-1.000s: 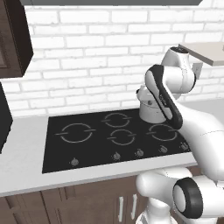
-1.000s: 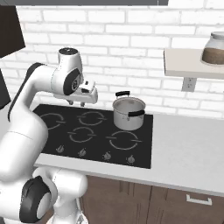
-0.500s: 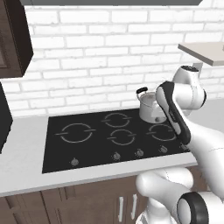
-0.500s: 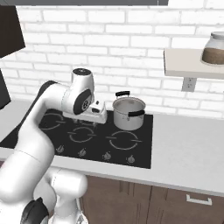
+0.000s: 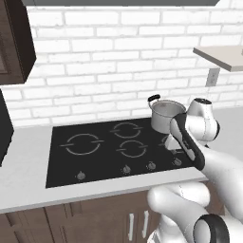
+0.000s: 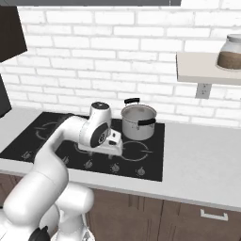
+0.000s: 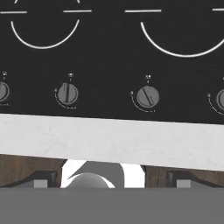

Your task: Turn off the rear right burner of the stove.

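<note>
- The stove [image 5: 109, 147] lies flat in the pale counter [image 6: 197, 164] below the white brick wall [image 5: 118, 57]; in the hand view its front strip sits straight ahead of the jaws, with no contact between them and any knob.
- The jaws [image 6: 114, 142] hang low over the stove's right front area, near the knob row; whether they are open or closed, I cannot tell.
- The stove is smooth, glossy black glass, rectangular, marked with thin pale grey broken rings [image 7: 43, 30].
- Its knobs [image 7: 148, 96] are small grey discs, each with a raised bar across the face. One knob's bar stands upright [image 7: 67, 93]; the one beside it is tilted.
- A round, shiny metal pot [image 6: 138, 122] with dark handles stands on the rear right ring, just beyond the hand.
- A pale wall shelf [image 6: 207, 68] carries a glass jar [image 6: 230, 52] of brown contents.
- Dark wood cabinet fronts [image 6: 188, 221] run below the counter.
</note>
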Robot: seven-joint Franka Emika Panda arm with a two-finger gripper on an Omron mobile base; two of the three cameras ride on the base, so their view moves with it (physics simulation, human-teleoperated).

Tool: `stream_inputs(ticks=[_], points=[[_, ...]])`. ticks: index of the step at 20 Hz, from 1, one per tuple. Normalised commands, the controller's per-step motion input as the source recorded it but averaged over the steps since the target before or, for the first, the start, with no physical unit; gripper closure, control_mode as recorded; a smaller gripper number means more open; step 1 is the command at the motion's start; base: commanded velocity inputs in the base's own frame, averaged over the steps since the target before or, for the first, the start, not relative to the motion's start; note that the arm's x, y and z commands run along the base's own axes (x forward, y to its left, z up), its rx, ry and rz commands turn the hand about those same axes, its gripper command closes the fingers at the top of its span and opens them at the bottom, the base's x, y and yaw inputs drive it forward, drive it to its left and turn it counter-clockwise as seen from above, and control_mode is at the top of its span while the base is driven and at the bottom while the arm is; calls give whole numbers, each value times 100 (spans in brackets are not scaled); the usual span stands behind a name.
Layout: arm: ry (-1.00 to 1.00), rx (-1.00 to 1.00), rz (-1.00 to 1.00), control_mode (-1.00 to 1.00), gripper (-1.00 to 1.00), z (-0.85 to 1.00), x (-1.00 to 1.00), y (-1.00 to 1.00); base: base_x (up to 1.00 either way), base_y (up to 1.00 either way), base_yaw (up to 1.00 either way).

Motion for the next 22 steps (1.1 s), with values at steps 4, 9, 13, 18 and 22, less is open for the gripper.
stream_inputs(ticks=[4, 9, 13, 18, 22], points=[[1, -2, 5, -100, -100, -47, 9, -29, 0, 0, 0], [6, 0, 6, -100, -100, -37, 19, -33, 0, 0, 0], [7, 0, 4, -100, -100, -33, 54, -30, 0, 0, 0], [6, 0, 0, -100, -100, -19, 50, -12, 0, 0, 0], [8, 0, 0, -100, -100, -9, 49, 0, 0, 0, 0]])
